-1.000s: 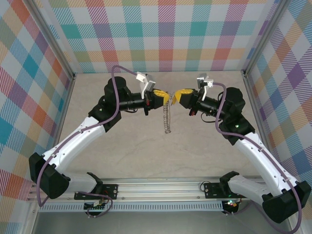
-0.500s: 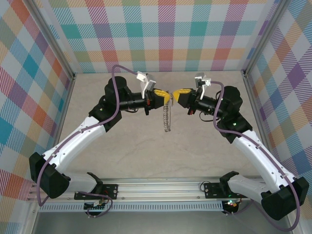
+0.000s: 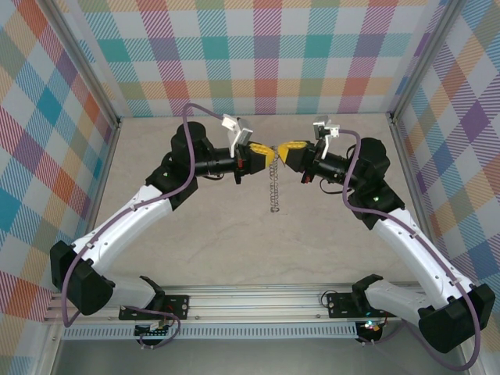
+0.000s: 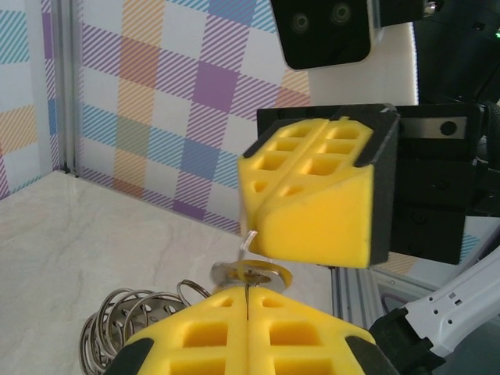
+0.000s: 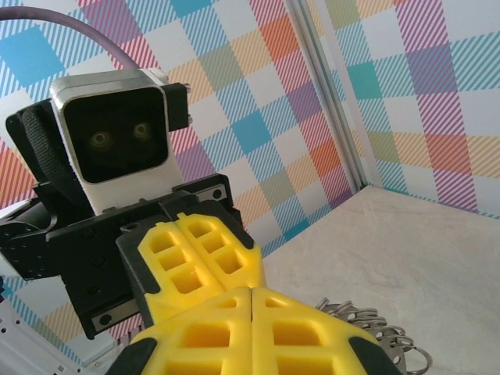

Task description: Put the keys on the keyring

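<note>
Both grippers meet tip to tip in mid-air over the middle of the table. My left gripper (image 3: 269, 154) (image 4: 247, 291) is shut on the keyring (image 3: 273, 187), a silver loop of rings hanging limp below its tips. Its coils (image 4: 125, 316) bunch beside the yellow fingers, and one flat ring (image 4: 254, 273) lies right at the tips. My right gripper (image 3: 280, 149) (image 5: 251, 291) is shut, facing the left one. A thin silver end of the key (image 4: 248, 242) sticks out of its tip, just above that ring. The key's head is hidden between the fingers. Rings of the keyring (image 5: 367, 324) show behind the right fingers.
The marble-look table (image 3: 234, 242) is bare under the hanging loop. Checked walls (image 3: 258, 55) close in the back and both sides, with an aluminium rail (image 3: 258, 301) along the near edge by the arm bases.
The right gripper has barely moved, and its tip meets the left gripper's tip. The left gripper shifted slightly right, and the hanging keyring swung with it.
</note>
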Controlling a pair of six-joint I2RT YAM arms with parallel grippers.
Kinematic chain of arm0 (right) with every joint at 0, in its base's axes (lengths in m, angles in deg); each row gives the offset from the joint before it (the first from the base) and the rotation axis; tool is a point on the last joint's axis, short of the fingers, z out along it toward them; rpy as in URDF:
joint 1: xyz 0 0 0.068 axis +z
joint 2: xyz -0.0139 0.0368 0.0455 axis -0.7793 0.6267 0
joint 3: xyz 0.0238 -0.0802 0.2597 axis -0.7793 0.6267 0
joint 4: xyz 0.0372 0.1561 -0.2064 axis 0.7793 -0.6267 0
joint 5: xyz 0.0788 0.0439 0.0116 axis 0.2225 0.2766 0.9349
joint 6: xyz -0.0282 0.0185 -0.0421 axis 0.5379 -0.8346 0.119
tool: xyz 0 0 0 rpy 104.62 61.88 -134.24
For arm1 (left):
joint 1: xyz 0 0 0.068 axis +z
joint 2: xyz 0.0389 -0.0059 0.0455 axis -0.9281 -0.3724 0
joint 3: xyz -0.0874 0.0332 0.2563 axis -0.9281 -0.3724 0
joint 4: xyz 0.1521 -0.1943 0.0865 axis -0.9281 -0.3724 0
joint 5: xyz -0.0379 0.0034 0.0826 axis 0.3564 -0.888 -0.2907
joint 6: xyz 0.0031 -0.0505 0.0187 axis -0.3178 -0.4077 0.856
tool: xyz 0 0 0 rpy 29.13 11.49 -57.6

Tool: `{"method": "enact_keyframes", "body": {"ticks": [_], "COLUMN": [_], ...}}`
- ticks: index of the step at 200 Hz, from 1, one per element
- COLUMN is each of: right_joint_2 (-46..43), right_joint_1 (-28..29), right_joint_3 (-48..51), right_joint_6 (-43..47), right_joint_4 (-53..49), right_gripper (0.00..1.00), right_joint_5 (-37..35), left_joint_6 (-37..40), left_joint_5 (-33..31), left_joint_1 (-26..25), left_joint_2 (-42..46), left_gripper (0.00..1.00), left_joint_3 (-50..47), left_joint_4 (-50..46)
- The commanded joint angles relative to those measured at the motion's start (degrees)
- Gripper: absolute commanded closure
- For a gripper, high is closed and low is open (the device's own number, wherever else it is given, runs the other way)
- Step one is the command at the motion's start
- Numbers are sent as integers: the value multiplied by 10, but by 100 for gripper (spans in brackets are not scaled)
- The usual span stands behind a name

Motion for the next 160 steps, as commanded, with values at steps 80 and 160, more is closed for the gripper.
{"method": "enact_keyframes", "body": {"ticks": [80,160], "right_joint_2": [-46,-30], "right_joint_1": [3,3], "right_joint_3": [22,26], "right_joint_6": [13,2], "right_joint_4": [-9,0], "right_gripper": [100,100], "right_joint_5": [-29,-8], "left_joint_6": [-3,-3], "left_joint_5": [-2,0], "left_joint_1": [-8,-8], "left_joint_2": [1,1], "left_gripper": [100,100], "left_joint_3": [23,24], "left_joint_4": [32,36]}}
